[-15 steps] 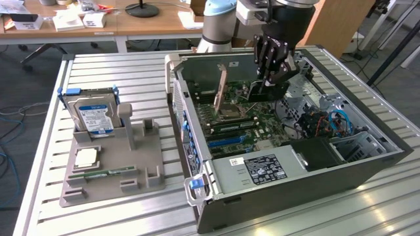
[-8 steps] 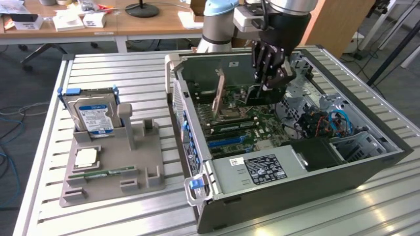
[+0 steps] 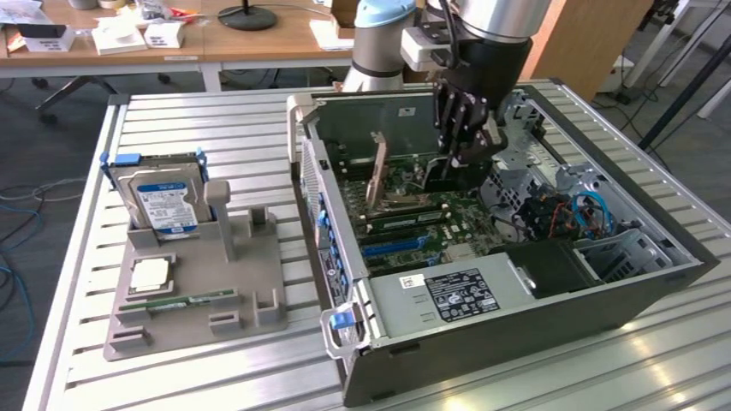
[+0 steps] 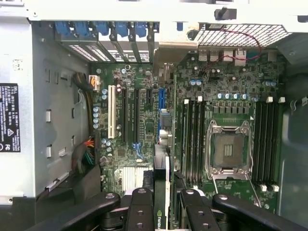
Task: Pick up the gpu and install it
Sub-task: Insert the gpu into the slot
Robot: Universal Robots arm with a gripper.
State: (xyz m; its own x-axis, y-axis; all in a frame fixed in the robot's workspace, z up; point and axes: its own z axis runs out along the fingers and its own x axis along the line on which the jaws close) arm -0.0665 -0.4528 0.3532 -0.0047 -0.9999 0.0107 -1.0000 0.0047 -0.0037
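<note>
Claw (image 3: 466, 157) sits inside open PC case (image 3: 639, 291) on worktop (image 3: 205, 120), pinching gpu (image 3: 437, 178) upright over the motherboard. Power supply (image 3: 451, 295) and blue cables (image 3: 588, 210) crowd the case nearby. Hard drive (image 3: 166, 201) and memory stick (image 3: 177, 301) sit well apart in grey fixture (image 3: 194, 334), exterior view's left.

Wrist view: card edge-on between black fingers (image 4: 139, 211), roughly in line with blue slot (image 4: 161, 98). Memory slots (image 4: 192, 139) lie just beside it, CPU socket (image 4: 227, 149) beyond them, white slot (image 4: 111, 113) and cable bundle (image 4: 86, 154) on the other side.

Hard drive (image 3: 163, 199) upright in grey holder (image 3: 200, 282); chip (image 3: 151, 276), memory stick (image 3: 177, 301) flat on it; slatted table (image 3: 205, 128).
</note>
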